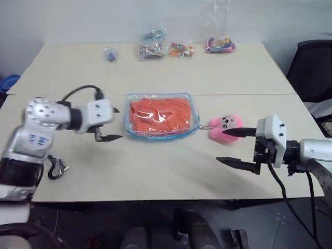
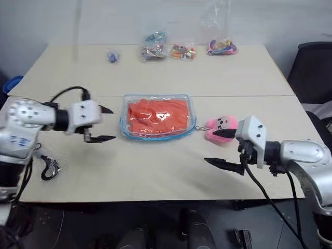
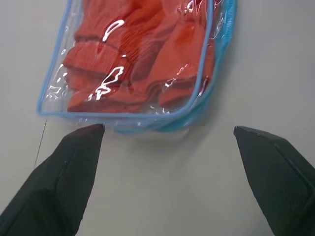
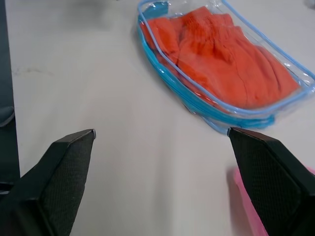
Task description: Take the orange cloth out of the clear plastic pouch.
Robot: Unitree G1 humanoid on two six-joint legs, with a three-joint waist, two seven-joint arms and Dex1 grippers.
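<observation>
**A:** What sits on the table?

**B:** A pale tabletop with a seam across its middle. Just on the near side of that seam, about midway between the side edges, lies the clear plastic pouch, flat, blue-edged, with the orange cloth crumpled inside it.

**A:** And the arms?

**B:** The left gripper hangs just beside the pouch's left edge, fingers spread wide, holding nothing. The right gripper hovers near the right front edge, jaws equally wide and empty.

**A:** Smaller items?

**B:** A pink plush charm lies at the pouch's right corner, linked by a short chain. Small bags of trinkets line the far edge.
</observation>
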